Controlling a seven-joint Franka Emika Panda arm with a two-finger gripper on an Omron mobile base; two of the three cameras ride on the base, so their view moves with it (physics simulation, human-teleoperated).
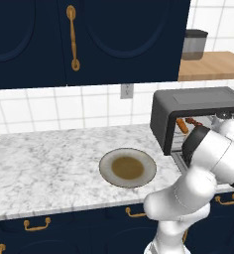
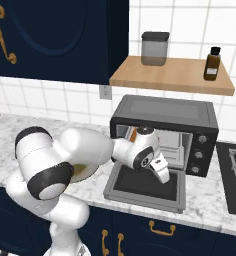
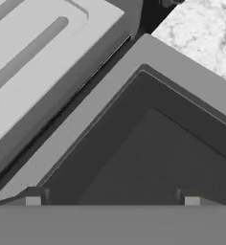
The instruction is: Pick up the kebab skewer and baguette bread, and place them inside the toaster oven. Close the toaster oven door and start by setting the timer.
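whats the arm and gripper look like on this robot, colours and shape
The arm is built of fat, rounded, glossy white segments with dark grey to black bands at the joints. No loose cables or markings are visible. The gripper is a small white block at the wrist; in the hand view its two finger tips are small, light grey and squarish.

Even, diffuse rendered light fills both base views, with no clear source and no hard glare. The marble worktop (image 1: 49, 158) reads bright; the navy cabinets (image 1: 89, 34) stay dark but legible. A soft shadow lies inside the toaster oven (image 2: 165, 130). The hand view is coarse and blurred, all greys, brightest toward 1 o'clock. No edge distortion shows.
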